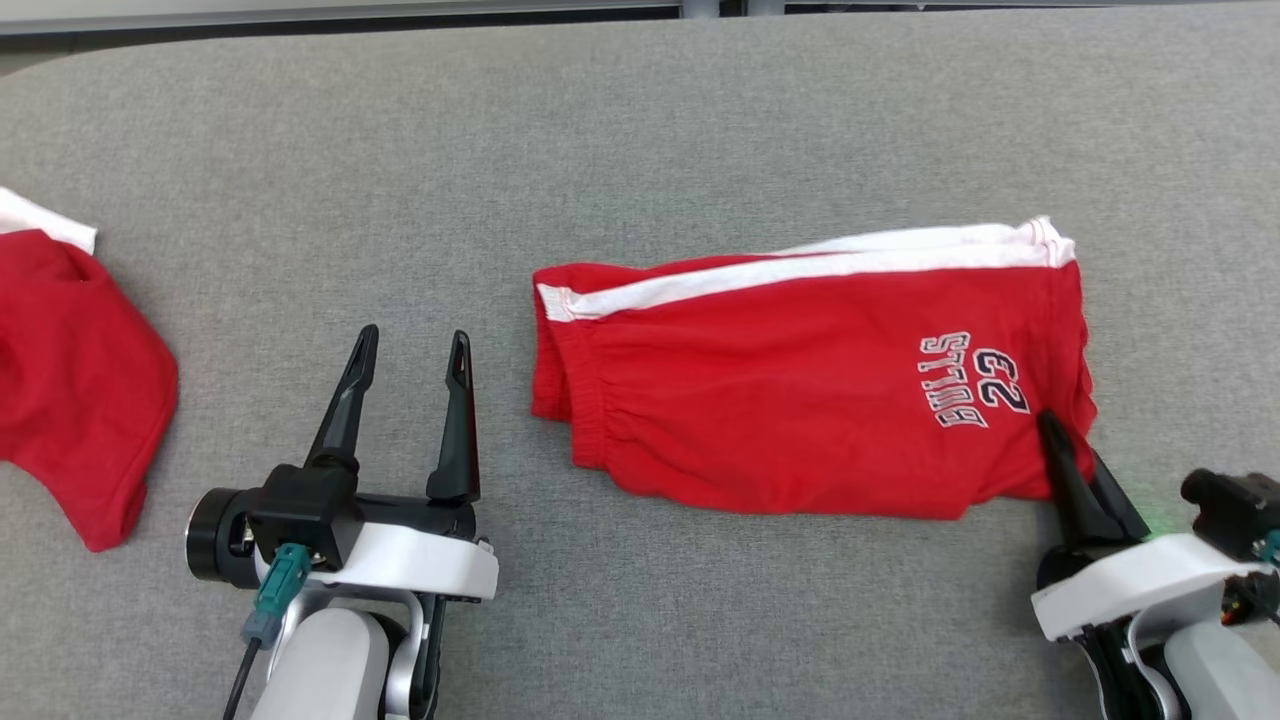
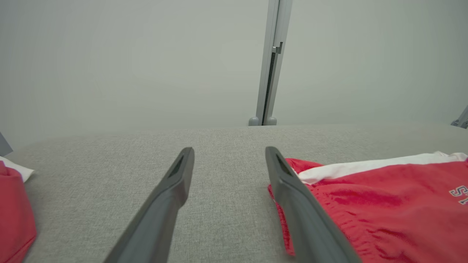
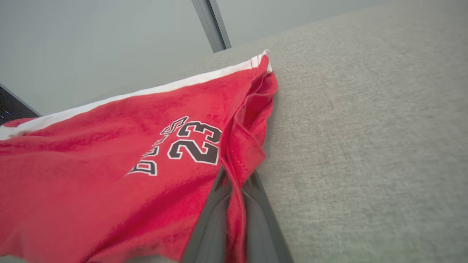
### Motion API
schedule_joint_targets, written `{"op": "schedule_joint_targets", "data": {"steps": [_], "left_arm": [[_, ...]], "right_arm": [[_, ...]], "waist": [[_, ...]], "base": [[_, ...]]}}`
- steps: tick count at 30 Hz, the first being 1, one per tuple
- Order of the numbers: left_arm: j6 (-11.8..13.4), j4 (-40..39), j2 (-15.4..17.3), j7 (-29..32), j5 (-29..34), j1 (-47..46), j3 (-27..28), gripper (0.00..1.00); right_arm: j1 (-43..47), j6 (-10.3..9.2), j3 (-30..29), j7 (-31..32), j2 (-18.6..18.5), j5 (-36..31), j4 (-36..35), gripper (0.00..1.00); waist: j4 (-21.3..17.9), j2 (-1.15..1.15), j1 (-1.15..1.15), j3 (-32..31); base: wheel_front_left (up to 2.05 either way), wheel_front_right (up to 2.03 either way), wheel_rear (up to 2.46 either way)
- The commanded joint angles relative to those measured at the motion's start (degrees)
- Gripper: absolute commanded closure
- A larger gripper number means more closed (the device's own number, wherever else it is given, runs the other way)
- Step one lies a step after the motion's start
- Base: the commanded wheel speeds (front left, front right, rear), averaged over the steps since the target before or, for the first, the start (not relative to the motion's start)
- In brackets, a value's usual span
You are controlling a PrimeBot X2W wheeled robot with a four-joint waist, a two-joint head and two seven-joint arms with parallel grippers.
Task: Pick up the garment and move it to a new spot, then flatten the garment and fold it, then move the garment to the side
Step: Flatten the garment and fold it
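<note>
In the head view your right gripper (image 1: 1055, 430) pinches the near right corner of the red shorts (image 1: 800, 390) on the grey table (image 1: 640, 120); your left gripper (image 1: 415, 350) gapes just left of them. Left wrist view: the waistband (image 2: 321, 197) lies unheld, so lifting may unfold it. Right wrist view: the thin pinched hem (image 3: 245, 146) could slip.

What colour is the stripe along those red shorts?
The stripe is white; head view shows it best.

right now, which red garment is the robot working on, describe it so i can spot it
On the grey table, look right of centre: the red shorts lie flat, the right claw shut on their near right corner. Unlike the bunched red garment at the table's left edge, they carry a black 23 print.
</note>
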Motion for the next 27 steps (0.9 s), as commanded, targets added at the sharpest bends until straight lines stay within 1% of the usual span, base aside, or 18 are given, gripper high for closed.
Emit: {"op": "schedule_joint_targets", "data": {"steps": [1, 6, 11, 15, 17, 20, 23, 24, 25, 27], "left_arm": [[-0.3, -0.1, 0.2, -0.1, 0.2, 0.4, 0.3, 0.00], [-0.6, 0.1, 0.2, -0.1, 0.7, 1.2, 0.7, 0.00], [-0.9, 0.4, 0.2, -0.1, 0.9, 1.1, 0.7, 0.00], [-1.0, 0.4, 0.2, -0.1, 0.6, 0.7, 0.6, 0.00], [-1.2, 0.6, 0.2, -0.1, 0.3, 0.3, 0.1, 0.00], [-0.8, 0.8, 0.2, -0.1, -0.2, -0.1, -0.3, 0.00], [-0.4, 0.8, 0.2, -0.1, -0.7, -0.6, -0.6, 0.00], [-0.3, 0.9, 0.2, -0.1, -0.8, -0.8, -0.8, 0.00], [-0.3, 1.0, 0.2, -0.1, -1.1, -1.1, -1.2, 0.00], [-0.1, 1.0, 0.2, -0.1, -1.5, -1.4, -1.8, 0.00]], "right_arm": [[1.2, -0.08, -0.5, -0.2, 0.1, -0.2, 0.3, 1.00], [3.6, -0.08, -4.0, 0.8, 1.1, -1.5, -0.8, 1.00], [4.6, -0.07, -5.9, 2.0, 1.6, -2.4, -1.8, 1.00], [3.0, -0.05, -6.9, 3.3, 1.4, -4.1, -3.7, 1.00], [2.0, -0.04, -6.4, 4.5, 1.4, -4.9, -6.2, 1.00], [0.0, -0.04, -3.9, 7.4, 1.6, -7.3, -11.6, 1.00], [-3.3, -0.04, 0.4, 11.1, 2.6, -8.4, -16.2, 1.00], [-4.3, -0.04, 2.4, 12.3, 3.4, -8.6, -17.1, 1.00], [-6.1, -0.04, 6.1, 13.9, 4.7, -9.0, -17.9, 1.00], [-7.3, -0.04, 10.3, 15.2, 6.2, -8.4, -17.5, 1.00]], "waist": [[-0.6, 0.00, 0.00, -0.5], [-1.1, 0.00, 0.00, -1.2], [-0.9, 0.00, 0.00, -1.6], [-0.5, 0.00, 0.00, -1.7], [0.1, 0.00, 0.00, -1.9], [0.8, 0.00, 0.00, -2.1], [1.4, 0.00, 0.00, -2.1], [1.7, 0.00, 0.00, -2.2], [2.4, 0.00, 0.00, -2.2], [3.3, 0.00, 0.00, -2.1]], "base": [[0.00, 0.00, 0.00], [0.00, 0.00, 0.00], [0.00, 0.00, 0.00], [0.00, 0.00, 0.00], [0.00, 0.00, 0.00], [0.00, 0.00, 0.00], [0.00, 0.00, 0.00], [0.00, 0.00, 0.00], [0.00, 0.00, 0.00], [0.00, 0.00, 0.00]]}}
